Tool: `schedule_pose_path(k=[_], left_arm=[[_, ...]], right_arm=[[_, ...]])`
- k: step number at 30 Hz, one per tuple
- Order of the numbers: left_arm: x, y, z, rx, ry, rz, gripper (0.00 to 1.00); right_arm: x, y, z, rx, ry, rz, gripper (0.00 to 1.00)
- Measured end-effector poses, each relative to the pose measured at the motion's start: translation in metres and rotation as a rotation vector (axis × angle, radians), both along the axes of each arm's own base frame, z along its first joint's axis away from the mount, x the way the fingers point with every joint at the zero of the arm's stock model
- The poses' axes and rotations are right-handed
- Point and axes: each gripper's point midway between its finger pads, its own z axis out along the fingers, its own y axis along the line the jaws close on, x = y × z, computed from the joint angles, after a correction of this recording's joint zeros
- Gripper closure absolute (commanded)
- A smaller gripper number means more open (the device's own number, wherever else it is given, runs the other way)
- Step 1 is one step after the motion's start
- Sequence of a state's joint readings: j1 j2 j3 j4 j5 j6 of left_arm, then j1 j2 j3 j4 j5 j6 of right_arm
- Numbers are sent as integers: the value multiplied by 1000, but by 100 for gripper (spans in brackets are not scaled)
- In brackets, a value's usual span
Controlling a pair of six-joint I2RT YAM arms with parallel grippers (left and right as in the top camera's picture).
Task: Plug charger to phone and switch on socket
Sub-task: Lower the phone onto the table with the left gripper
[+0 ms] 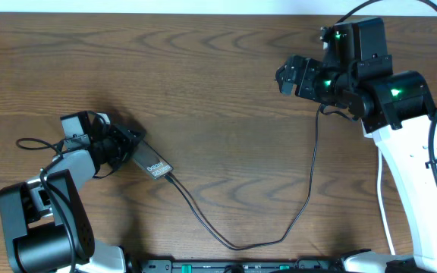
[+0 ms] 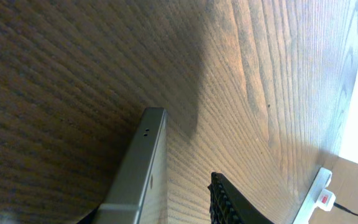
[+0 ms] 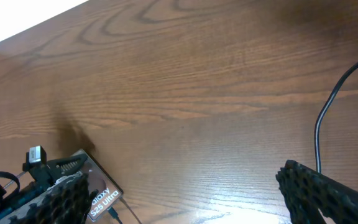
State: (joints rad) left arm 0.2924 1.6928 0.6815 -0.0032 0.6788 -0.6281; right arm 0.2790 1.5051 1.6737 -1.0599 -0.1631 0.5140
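Note:
The phone (image 1: 156, 167) lies on the wooden table at the lower left, screen up, with white "Galaxy S25 Ultra" text. The charger's black connector (image 1: 171, 179) sits at the phone's near end, and its thin cable (image 1: 234, 246) loops right and up under the right arm. My left gripper (image 1: 127, 148) is at the phone's other end. In the left wrist view the phone's silvery edge (image 2: 145, 168) is apart from the one visible finger (image 2: 229, 202), and the other finger is hidden. My right gripper (image 1: 285, 76) is open and empty above the far table. The phone also shows in the right wrist view (image 3: 98, 196). The socket (image 2: 319, 198) shows only in the left wrist view.
The socket is a white strip with a red switch near the table's pale far edge; in the overhead view the right arm (image 1: 400, 106) hides it. The charger cable (image 3: 319, 134) runs past the right finger in the right wrist view. A black rail (image 1: 241, 265) lines the front edge.

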Motion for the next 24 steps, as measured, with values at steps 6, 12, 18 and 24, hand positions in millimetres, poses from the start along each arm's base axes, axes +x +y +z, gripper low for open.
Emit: schedule_pose_path(k=[6,12,18,24], left_arm=[[-3,-1,0,-9,19,-2,56],[-4,-4,4,-26,30,-8,47],[-11,-4,3,-23,69,-2,46],[-14,-4,2,-23,90,1,40]], right_arm=[[-2,0,-2,-3,10,0,5],[-4,-1,-3,-6,21,0,5],[-5,-3,-5,-13,27,-4,5],[-5,-3,-5,-15,28,-5,4]])
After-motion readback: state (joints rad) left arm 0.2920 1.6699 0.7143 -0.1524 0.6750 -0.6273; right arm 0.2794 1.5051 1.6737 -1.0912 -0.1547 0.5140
